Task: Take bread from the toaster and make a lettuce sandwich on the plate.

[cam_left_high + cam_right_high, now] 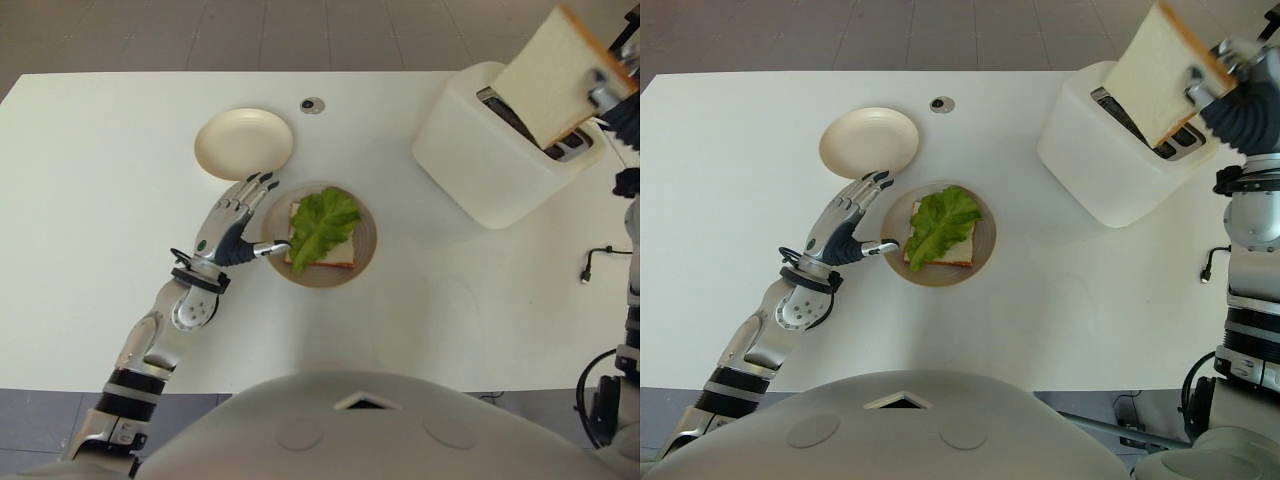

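Your left hand [232,225], fingers spread and holding nothing, hovered by the left rim of the brown plate [366,250]. On the plate sat a bread slice [340,258] under a lettuce leaf [322,222], its long axis running near to far. Your right hand [1240,100] was clamped on the second slice [1155,70], which was tilted on edge with its lower corner over the toaster [1100,170] slot

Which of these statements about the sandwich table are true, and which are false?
1. The right hand holds a bread slice over the toaster. True.
2. The small plate holds nothing. True.
3. The lettuce lies on the small plate. False: it lies on another slice on the brown plate.
4. The left hand grips the lettuce. False: it is open at the brown plate's edge.
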